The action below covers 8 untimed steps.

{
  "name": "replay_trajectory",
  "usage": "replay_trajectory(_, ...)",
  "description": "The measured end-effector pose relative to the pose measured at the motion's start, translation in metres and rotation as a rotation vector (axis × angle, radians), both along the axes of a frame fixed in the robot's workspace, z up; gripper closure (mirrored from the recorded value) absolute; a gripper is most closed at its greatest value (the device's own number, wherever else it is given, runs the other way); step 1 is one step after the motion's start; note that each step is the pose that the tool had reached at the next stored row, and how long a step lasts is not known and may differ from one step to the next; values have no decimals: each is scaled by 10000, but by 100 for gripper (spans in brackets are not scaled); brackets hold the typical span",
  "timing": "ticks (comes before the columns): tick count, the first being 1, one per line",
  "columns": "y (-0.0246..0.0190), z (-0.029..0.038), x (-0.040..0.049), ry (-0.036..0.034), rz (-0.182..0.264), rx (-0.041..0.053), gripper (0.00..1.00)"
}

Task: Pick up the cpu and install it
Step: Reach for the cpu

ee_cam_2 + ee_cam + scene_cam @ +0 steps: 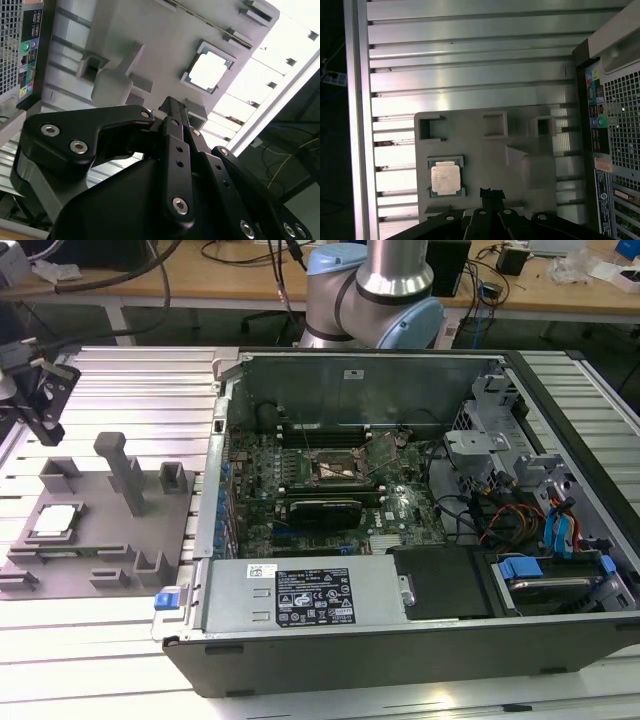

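The cpu lies flat in a recess of the grey fixture, at the exterior view's left. The fixture rests on the ribbed tabletop, just beside the open computer case. The end effector hangs above the fixture's far part, clear of the cpu, with its fingers closed together and gripping nothing.
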<state>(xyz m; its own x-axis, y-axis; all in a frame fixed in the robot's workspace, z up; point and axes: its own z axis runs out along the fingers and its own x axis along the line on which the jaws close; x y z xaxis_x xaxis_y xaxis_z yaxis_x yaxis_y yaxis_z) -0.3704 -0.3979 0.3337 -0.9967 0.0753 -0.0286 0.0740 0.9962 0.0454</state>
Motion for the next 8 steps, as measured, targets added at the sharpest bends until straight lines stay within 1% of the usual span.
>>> replay_trajectory(1, 0, -41, -15, 0, 0, 0, 89)
replay_trajectory(2, -1, -66, -24, 0, 1, 0, 89)
replay_trajectory(4, 0, -101, -40, 0, 1, 0, 89)
replay_trajectory(5, 0, -114, -51, 1, 1, -1, 89)
replay_trajectory(8, 0, -120, -59, 0, 1, 0, 89)
